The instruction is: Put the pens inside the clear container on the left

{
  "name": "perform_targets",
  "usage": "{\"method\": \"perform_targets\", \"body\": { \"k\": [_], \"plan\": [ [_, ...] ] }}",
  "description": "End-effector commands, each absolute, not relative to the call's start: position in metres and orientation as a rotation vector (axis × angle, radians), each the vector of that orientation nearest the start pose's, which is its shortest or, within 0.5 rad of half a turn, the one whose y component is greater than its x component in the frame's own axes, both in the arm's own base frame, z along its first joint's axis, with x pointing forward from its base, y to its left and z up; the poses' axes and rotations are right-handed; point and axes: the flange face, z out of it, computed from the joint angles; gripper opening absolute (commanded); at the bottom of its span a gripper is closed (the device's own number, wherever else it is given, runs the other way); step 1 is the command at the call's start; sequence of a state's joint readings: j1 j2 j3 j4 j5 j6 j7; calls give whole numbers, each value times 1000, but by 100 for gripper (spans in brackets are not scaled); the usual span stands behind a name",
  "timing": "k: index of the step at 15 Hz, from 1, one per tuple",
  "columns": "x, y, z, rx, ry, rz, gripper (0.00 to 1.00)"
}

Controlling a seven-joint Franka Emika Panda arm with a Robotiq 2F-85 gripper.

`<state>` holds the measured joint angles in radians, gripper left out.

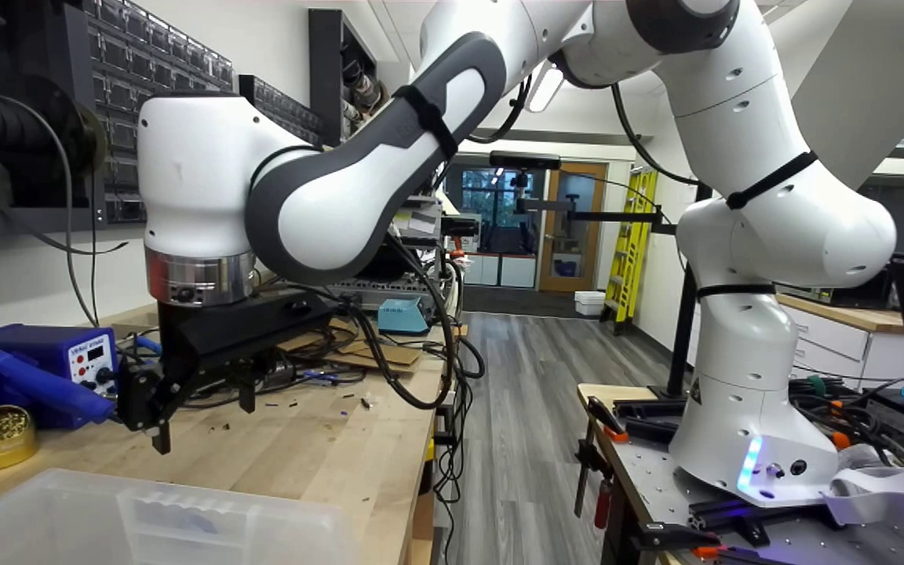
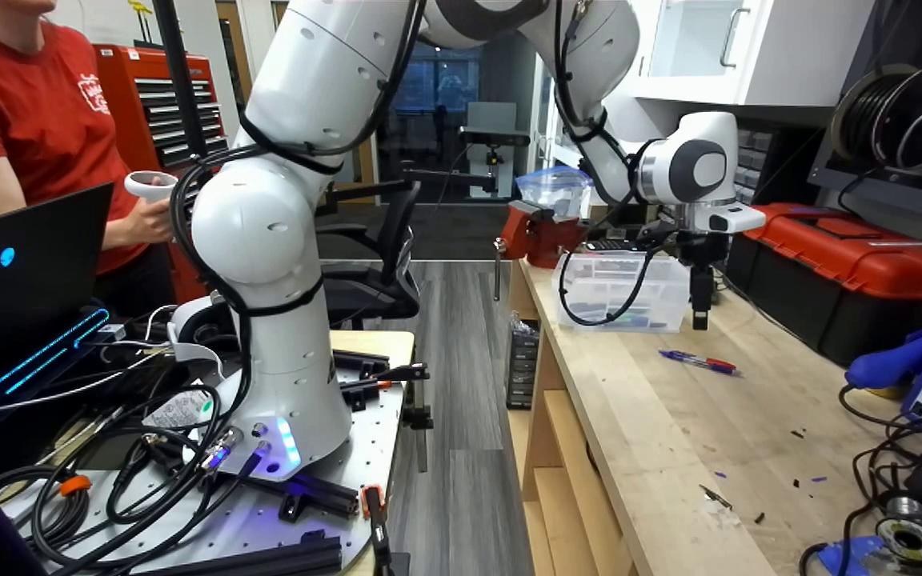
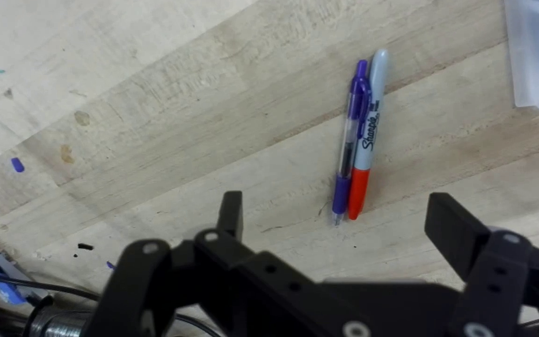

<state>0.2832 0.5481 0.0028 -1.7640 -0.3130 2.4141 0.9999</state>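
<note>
Two pens lie side by side on the wooden table: a clear and purple pen (image 3: 346,159) and a pale Sharpie with a red cap (image 3: 367,126). In an exterior view the purple pen (image 2: 677,355) and the red-capped pen (image 2: 717,366) look small on the table. The clear container (image 2: 621,288) stands beside them; its corner shows in the wrist view (image 3: 538,61) and its rim in an exterior view (image 1: 209,506), where the pens are hidden. My gripper (image 3: 335,203) is open and empty, pointing down above the table. In the wrist view the pens' lower ends show between its fingers.
A red and black toolbox (image 2: 869,272) and a blue soldering station (image 1: 52,369) line the wall side. Cables, a solder spool (image 2: 909,540) and small scraps lie along the table. A red vise (image 2: 537,232) sits beyond the container. A person (image 2: 37,120) stands behind the robot base.
</note>
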Motion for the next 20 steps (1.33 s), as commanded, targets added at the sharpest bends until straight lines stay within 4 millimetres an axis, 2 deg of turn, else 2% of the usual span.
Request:
{"method": "perform_targets", "body": {
  "k": [1,10,18,19,20],
  "plan": [
    [657,195,250,-3130,786,-369,100],
    [665,187,202,-3126,782,-356,100],
    [672,190,181,-3106,784,-349,100],
    [673,190,179,-3101,787,-349,75],
    [673,190,178,-3098,788,-352,72]
  ]
}}
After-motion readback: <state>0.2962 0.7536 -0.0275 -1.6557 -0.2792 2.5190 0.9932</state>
